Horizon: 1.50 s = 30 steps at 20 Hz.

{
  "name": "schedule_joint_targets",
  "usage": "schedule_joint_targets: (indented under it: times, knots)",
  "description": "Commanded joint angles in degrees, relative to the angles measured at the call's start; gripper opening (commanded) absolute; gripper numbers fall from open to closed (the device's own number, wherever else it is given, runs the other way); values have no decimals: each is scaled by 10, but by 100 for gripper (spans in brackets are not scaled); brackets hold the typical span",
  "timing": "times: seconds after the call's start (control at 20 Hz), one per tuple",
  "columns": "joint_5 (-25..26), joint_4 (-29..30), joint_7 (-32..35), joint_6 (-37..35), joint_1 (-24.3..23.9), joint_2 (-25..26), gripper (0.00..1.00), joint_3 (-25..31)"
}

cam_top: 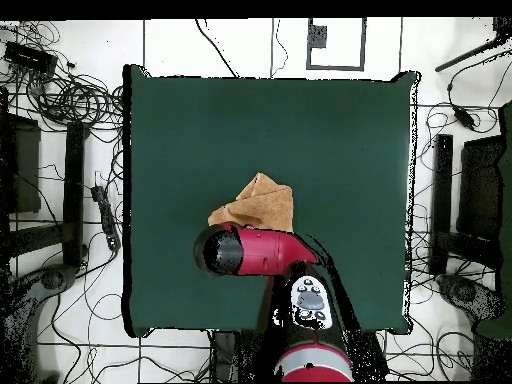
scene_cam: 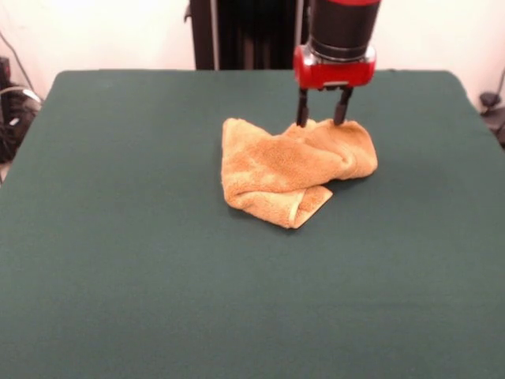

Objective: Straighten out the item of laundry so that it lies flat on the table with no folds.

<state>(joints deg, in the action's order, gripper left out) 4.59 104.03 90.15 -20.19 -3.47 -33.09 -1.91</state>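
Green table (scene_cam: pixel 118 276), crumpled towel (scene_cam: pixel 292 170) mid-table — end effector (scene_cam: pixel 323 120) spread apart, at its far edge

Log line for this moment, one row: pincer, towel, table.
pincer: open, tips at towel's far edge | towel: crumpled, folded over itself, not flat | table: green top | step: straightening not yet done

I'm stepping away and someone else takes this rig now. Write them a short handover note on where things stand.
Gripper: open, jaws spread, tips down at the far edge of the towel, holding nothing.
Towel: crumpled in a folded heap near the middle of the table, one corner doubled over toward the camera in the front view. In the overhead view the arm covers part of it.
Done: nothing visibly flattened.
Left: grasp an edge, pull the folds out, lay it flat.
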Motion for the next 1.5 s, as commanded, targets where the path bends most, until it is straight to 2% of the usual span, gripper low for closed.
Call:
schedule_joint_targets:
  times: [0.05, 0.5, 0.85, 1.5]
  knots:
    - [-8, -26, 48, -46, 21, 12, 100, 84]
    - [-6, 1, 46, -39, 9, -6, 100, 93]
    - [-7, 26, 41, -66, -1, -49, 100, 95]
    - [-6, 33, 41, -74, -6, -55, 100, 102]
